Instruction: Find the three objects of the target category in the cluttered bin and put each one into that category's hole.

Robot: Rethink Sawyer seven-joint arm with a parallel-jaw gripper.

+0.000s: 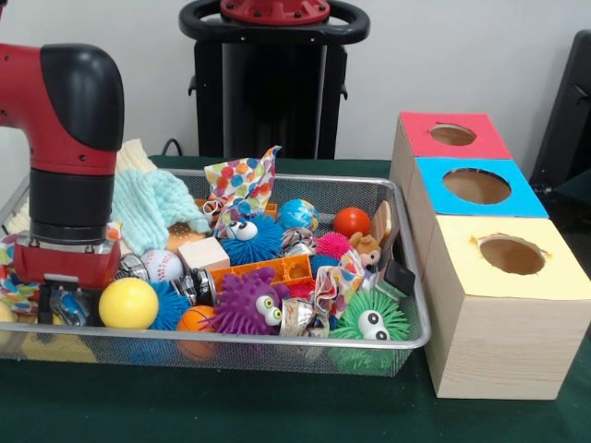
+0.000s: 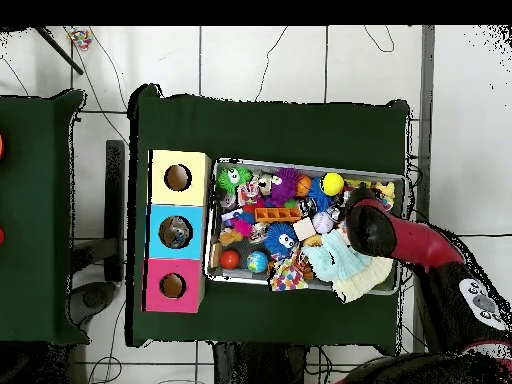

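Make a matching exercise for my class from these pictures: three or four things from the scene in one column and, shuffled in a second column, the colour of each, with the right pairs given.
Things
1. spiky toy with eyes nearest the yellow-topped box
2. top of the box farthest from the camera
3. smooth ball beside the gripper
4. spiky toy with eyes at the bin's front middle

Colours
A. purple
B. yellow
C. green
D. pink-red

Pairs: 1-C, 2-D, 3-B, 4-A

The wire mesh bin (image 1: 277, 355) (silver, shallow, rounded rim) sits flat on the green table, heaped with toys.
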